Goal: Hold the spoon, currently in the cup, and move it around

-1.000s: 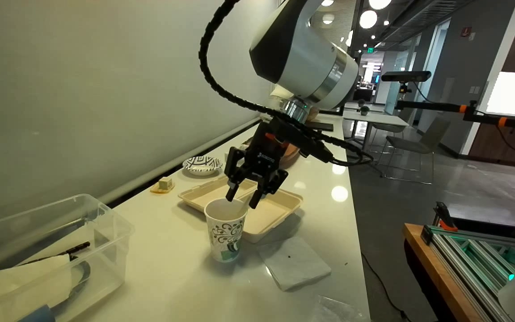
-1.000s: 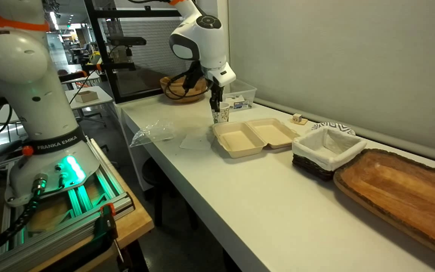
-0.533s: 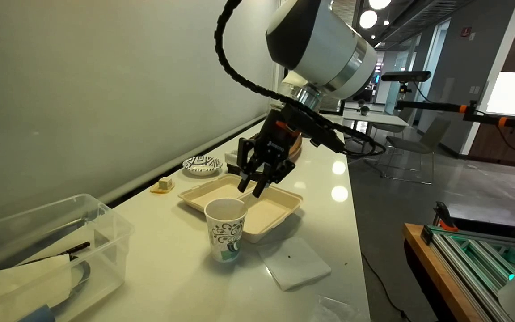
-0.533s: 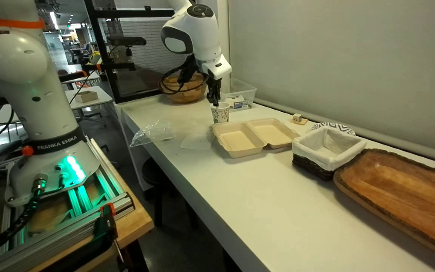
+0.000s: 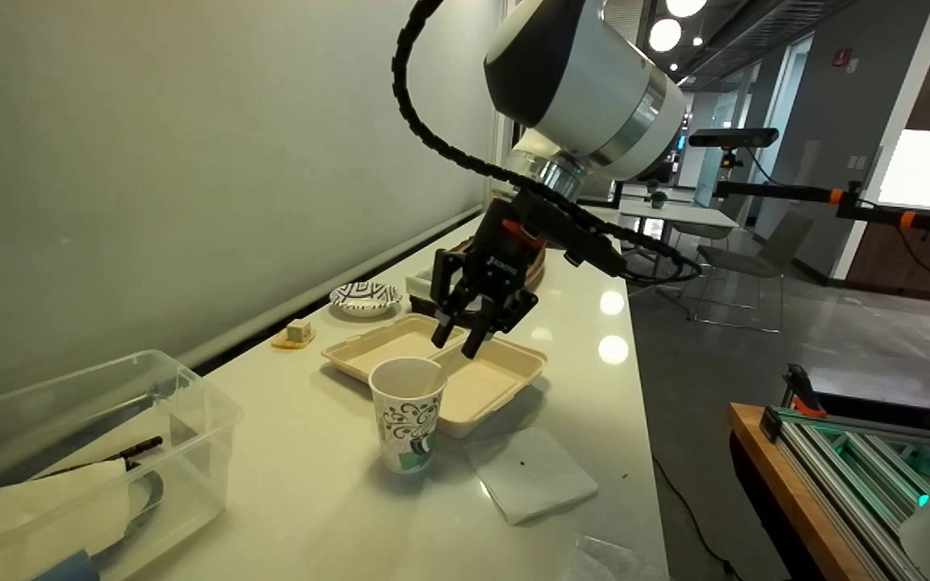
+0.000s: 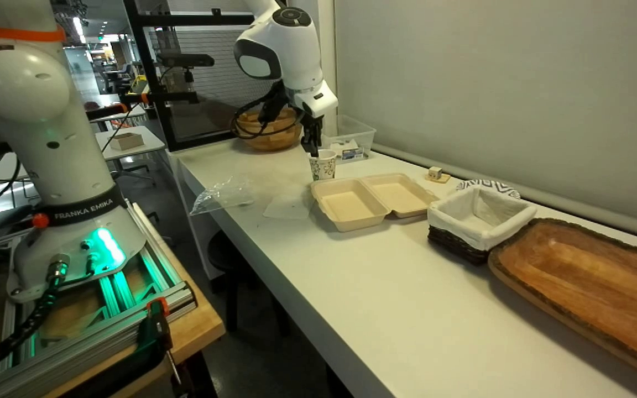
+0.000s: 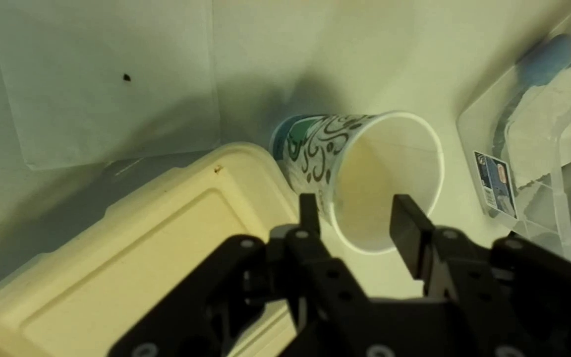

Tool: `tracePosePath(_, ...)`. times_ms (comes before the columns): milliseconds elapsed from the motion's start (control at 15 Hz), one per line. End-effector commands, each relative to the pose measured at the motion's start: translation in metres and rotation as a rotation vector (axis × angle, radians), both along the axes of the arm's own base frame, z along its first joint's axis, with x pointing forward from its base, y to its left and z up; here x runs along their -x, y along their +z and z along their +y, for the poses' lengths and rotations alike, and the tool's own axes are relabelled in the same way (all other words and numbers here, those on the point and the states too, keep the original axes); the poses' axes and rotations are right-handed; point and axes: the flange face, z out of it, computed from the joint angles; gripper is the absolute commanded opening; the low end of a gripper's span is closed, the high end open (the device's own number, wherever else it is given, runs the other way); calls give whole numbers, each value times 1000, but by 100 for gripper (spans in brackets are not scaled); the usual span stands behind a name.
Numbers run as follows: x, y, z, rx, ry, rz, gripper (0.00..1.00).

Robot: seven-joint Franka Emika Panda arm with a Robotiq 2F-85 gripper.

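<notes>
Just beside the gripper (image 5: 455, 344), and for the most part lower, the cup (image 5: 407, 420) stands upright on the table (image 5: 312, 516). The two fingers (image 7: 309, 213) are apart, with a gap between them. In an exterior view their tips are near the rim of the cup and do not touch it; in the wrist view the mouth of the cup shows behind this gap. Inside the cup, near the rim and on the side toward the gripper, there is a faint pale strip (image 5: 436, 378). I cannot tell if this strip is the spoon.

Also lower than the gripper lies the tray (image 6: 351, 203), opened into two halves. The cup is very close to one corner of it, but I cannot tell if they touch. From the gripper toward the free edge of the table, a napkin (image 5: 529, 476) lies flat with one dark speck on it, and then a clear bag (image 6: 224, 193) at the edge. On the other side of the cup from the gripper are the bin (image 5: 219, 460) and a wooden bowl (image 6: 274, 141). Past the tray, well apart from the gripper, are the basket (image 6: 454, 244) with its white lining and the wooden dish (image 6: 589, 276) just beside it.
</notes>
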Motion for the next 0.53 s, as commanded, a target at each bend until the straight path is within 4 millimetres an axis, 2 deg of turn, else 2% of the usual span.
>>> tracePosePath(0,3,-5,-1,-1,-11,8,39)
tracePosePath(200,0,-6,-1,0,-3,3,33)
tracePosePath(267,-1,-6,-1,1,-1,-4,25)
tracePosePath(400,-1,-8,-1,1,0,-2,27)
tracePosePath(467,-2,-8,-1,3,3,-5,24)
